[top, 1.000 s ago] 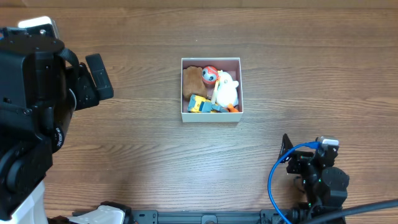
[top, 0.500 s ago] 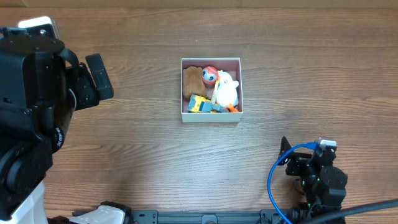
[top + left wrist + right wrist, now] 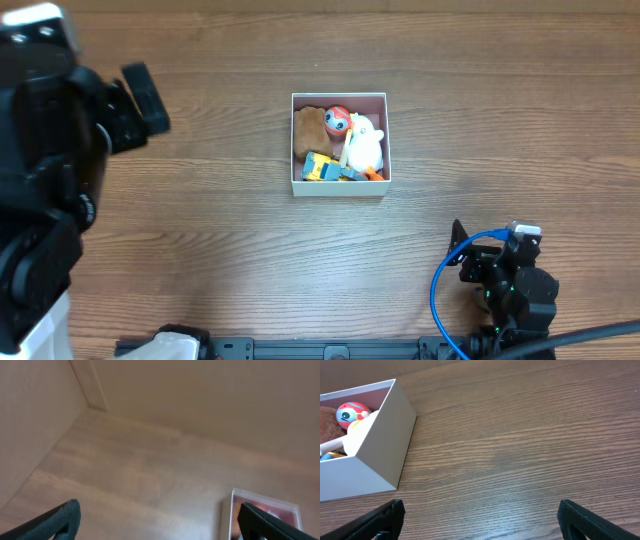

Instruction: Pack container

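While both arms stand at the edges of a wooden tabletop (image 3: 220, 230), the container (image 3: 338, 188) sits near the middle of the overhead view, a square shallow cardboard box with white outer walls and a pink inside. Four small toys fill it: a brown plush (image 3: 308, 127) in the far left corner, a red ball toy (image 3: 338, 121) with a round eye beside it, a white plush duck (image 3: 365, 145) along the right wall and a yellow and blue toy (image 3: 322, 167) against the near wall. The left arm (image 3: 60, 150) looms large and black at the left edge, well apart from the box. The right arm (image 3: 510, 285) crouches at the near right, a blue cable (image 3: 445, 290) looping off it.

Seen from the left wrist, the left tool (image 3: 159, 522) is released, its two dark fingertips spread to opposite sides of the blurred picture with nothing between them. The container shows small at the lower right, its pink inside just visible.

Seen from the right wrist, the right tool (image 3: 479, 519) is likewise released and empty, fingertips wide apart over bare wood. The container stands at the upper left, its white corner turned toward the camera, with the red ball toy, the brown plush and the white plush duck showing above its rim.
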You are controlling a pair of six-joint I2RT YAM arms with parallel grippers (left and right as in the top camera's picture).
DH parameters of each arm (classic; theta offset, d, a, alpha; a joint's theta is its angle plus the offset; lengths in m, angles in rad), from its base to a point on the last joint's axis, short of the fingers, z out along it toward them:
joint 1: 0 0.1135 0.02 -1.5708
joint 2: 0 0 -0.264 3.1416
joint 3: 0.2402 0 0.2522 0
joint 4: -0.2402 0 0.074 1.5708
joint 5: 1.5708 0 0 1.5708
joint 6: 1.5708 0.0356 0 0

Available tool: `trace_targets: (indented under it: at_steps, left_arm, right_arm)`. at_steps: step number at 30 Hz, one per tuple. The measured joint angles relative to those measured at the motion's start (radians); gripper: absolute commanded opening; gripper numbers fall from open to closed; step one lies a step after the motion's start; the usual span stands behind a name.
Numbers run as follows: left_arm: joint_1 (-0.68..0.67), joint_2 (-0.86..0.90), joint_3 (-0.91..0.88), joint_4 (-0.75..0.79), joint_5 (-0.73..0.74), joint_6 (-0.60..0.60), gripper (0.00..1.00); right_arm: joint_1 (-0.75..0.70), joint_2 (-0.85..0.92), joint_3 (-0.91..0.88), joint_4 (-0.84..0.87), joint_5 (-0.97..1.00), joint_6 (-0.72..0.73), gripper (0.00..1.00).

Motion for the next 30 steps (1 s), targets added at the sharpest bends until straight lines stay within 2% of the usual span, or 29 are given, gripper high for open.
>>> trace_targets:
  at_steps: [6, 10, 15, 19, 25, 30]
  left_arm:
    - [0.205, -0.193, -0.361, 0.264, 0.136, 0.000, 1.00]
    - [0.282, -0.347, -0.657, 0.426, 0.202, 0.000, 1.00]
    - [0.290, -0.581, -1.077, 0.657, 0.237, 0.000, 1.00]
    - [0.290, -0.792, -1.373, 0.770, 0.264, 0.000, 1.00]
    - [0.290, -0.998, -1.693, 0.846, 0.305, 0.000, 1.00]
    - [0.273, -1.119, -1.892, 0.980, 0.332, 0.000, 1.00]
  right_arm:
    - [0.000, 0.000, 0.000, -0.002, 0.000, 0.000, 1.00]
    - [0.000, 0.000, 0.000, -0.002, 0.000, 0.000, 1.00]
    - [0.000, 0.000, 0.000, -0.003, 0.000, 0.000, 1.00]
    - [0.000, 0.000, 0.000, -0.002, 0.000, 0.000, 1.00]
    - [0.000, 0.000, 0.000, -0.003, 0.000, 0.000, 1.00]
    - [0.000, 0.000, 0.000, -0.002, 0.000, 0.000, 1.00]
